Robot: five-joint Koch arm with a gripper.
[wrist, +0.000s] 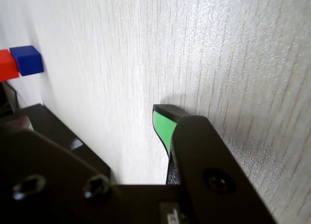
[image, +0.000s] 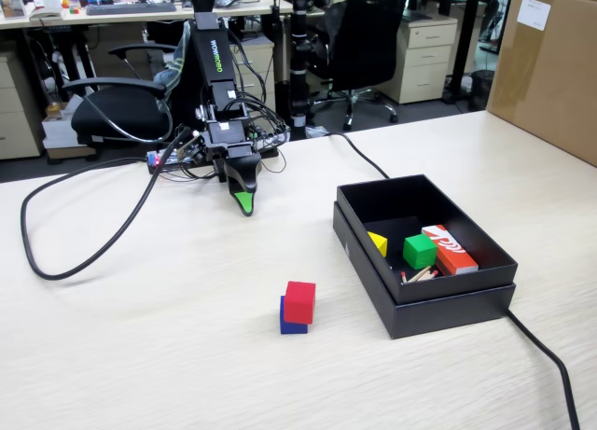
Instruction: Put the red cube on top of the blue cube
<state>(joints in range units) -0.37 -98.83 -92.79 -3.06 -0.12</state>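
A red cube [image: 300, 301] sits on a blue cube [image: 290, 324] on the pale wood tabletop [image: 140, 355], slightly offset, just beside an open black box [image: 424, 290] holding a green cube [image: 419, 251] and an orange-red box [image: 450, 248]. The robot's hand [image: 244, 204] rests well apart, tip down on the tabletop; whether it is open cannot be told. Both cubes look light, rigid and matte, best pinched across flat sides. Open room surrounds the stack except boxward.

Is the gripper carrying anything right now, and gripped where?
Nothing is held. The gripper hangs empty, away from the red cube sitting on the blue cube.
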